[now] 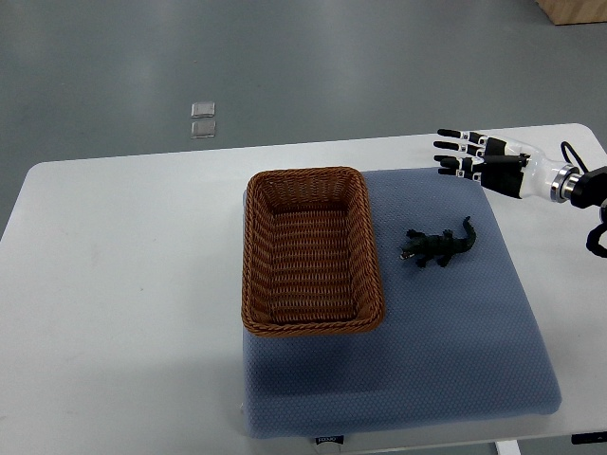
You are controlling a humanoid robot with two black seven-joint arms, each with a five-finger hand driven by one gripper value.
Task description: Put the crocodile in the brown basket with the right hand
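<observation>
Brown wicker basket (314, 252) centre frame, empty. Toy crocodile (436, 245) just right of it on blue mat (455, 351), untouched; likely light, stiff, bumpy plastic; pinch across mid-body. Right hand (484, 156) upper right, fingers extended, holding nothing.

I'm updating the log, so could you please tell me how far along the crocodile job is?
Nothing looks done yet: the basket is empty. The crocodile lies untouched on the pad, just right of the basket. In hand: the right hand hovers open beyond the crocodile, holding nothing. Left to do: reach the crocodile, grasp it and set it in the basket.
</observation>
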